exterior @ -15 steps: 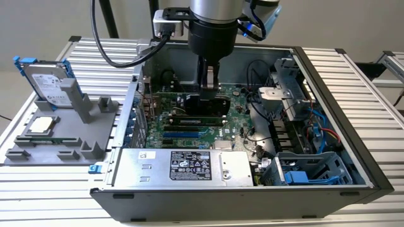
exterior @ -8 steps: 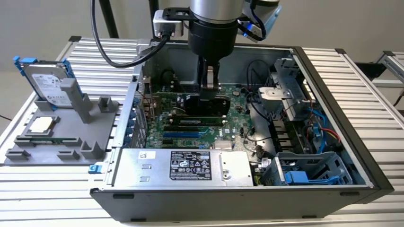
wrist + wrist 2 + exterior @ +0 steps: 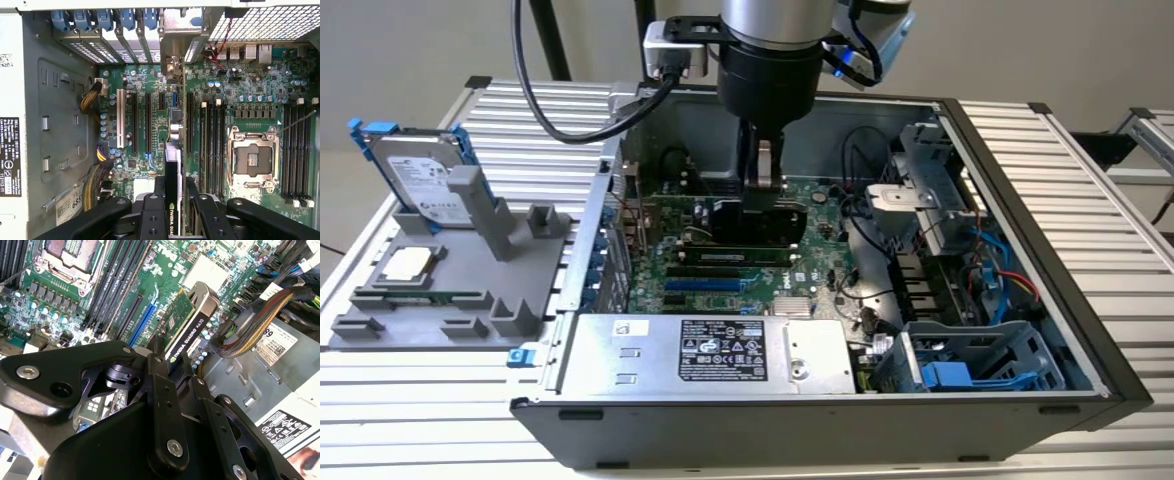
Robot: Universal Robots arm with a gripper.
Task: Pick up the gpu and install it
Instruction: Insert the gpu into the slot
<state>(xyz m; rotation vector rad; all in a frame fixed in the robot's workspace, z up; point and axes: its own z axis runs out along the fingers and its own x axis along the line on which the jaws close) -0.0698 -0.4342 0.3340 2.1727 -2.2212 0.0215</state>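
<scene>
My gripper reaches down into the open computer case and is shut on the gpu. It holds the gpu on edge just above the green motherboard. In the second wrist view the gpu shows its green board and black shroud, sticking out beyond the black fingers. In the first wrist view the gpu is seen edge-on, in line with the long expansion slots, and its silver bracket end points towards the case's rear slot openings. Whether the card's edge touches a slot is hidden.
A silver power supply fills the front of the case, with a drive cage beside it. Braided cables run close to the card. The empty CPU socket lies beside the memory slots. Outside, a grey fixture holds a hard drive.
</scene>
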